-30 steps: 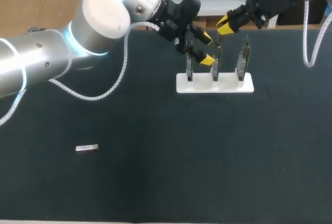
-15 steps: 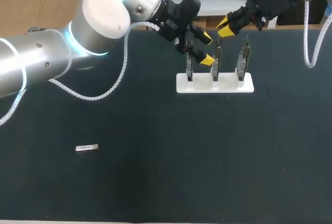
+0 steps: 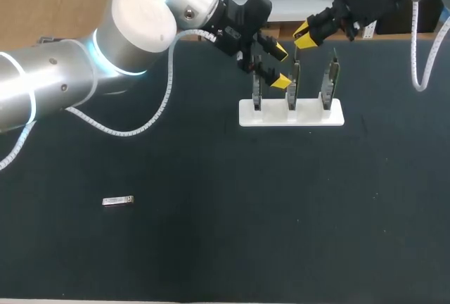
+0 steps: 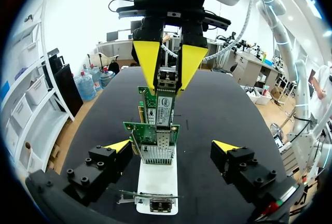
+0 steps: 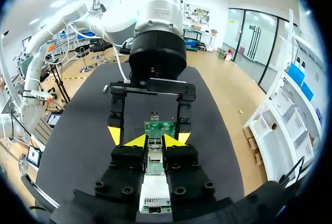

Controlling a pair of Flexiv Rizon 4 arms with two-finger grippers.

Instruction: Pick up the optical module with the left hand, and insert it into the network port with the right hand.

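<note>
Left gripper (image 3: 280,65) hovering beside white rack (image 3: 291,115), fingers apart and holding nothing.
Right gripper (image 5: 154,141) clamping optical module (image 4: 167,77) atop upright card (image 4: 157,109).
Insertion looking underway, seating not confirmable.
Second module (image 3: 117,201) lying well apart on table.

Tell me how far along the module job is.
Pickup looks done: right claw grips a module atop a card. Left claw stands open at the rack. Left to do: seating it; another module lies on the table.
</note>
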